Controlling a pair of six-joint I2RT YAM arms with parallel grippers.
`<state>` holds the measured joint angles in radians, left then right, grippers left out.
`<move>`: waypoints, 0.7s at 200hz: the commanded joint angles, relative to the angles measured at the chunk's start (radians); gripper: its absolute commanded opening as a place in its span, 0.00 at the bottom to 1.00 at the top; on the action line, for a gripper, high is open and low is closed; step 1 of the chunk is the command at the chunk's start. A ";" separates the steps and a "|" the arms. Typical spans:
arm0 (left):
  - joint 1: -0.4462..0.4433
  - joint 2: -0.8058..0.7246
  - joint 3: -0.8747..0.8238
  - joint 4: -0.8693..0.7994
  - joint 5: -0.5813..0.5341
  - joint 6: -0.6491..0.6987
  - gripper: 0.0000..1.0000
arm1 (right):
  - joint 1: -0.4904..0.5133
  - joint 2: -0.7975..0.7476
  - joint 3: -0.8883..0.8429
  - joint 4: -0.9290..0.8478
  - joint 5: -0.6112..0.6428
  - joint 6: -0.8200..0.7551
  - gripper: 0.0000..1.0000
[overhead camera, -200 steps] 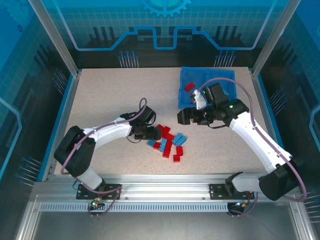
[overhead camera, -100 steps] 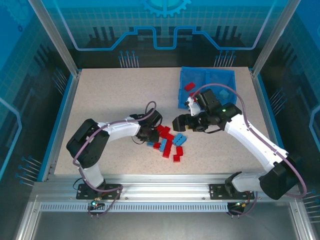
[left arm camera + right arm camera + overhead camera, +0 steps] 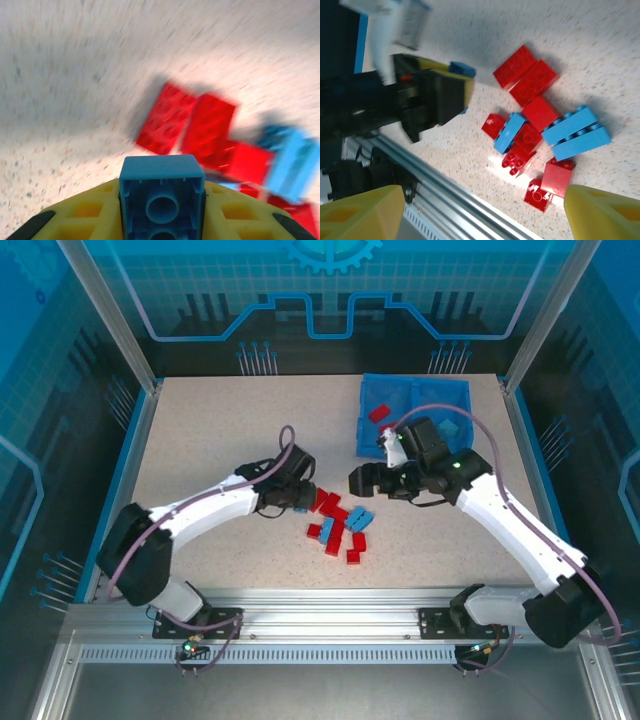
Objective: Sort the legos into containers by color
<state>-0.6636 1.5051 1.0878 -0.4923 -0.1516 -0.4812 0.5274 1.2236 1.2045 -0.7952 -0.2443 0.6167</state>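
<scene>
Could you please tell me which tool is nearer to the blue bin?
Right. The right tool sits just in front of the blue bin, by its left corner, jaws open. The left tool, shut on a blue brick, is farther left, at the loose pile.

No words, numbers or brand marks can be read on anything here. The only sign-like mark is a pale blue gear outline on the back wall, well beyond the right gripper, and it has no letters.
</scene>
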 commanded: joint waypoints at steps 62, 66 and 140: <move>-0.140 0.464 0.776 0.142 0.155 0.125 0.19 | -0.174 -0.317 -0.077 -0.035 0.459 0.232 0.84; -0.143 0.505 0.844 0.129 0.157 0.133 0.19 | -0.176 -0.324 -0.077 -0.043 0.461 0.232 0.84; -0.145 1.080 1.463 0.348 0.152 0.266 0.20 | -0.201 -0.481 -0.148 -0.142 0.499 0.245 0.85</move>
<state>-0.8139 2.5278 2.4931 -0.3283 -0.0120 -0.2916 0.3443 0.7696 1.0653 -0.8833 0.2256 0.8383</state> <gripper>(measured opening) 0.343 0.852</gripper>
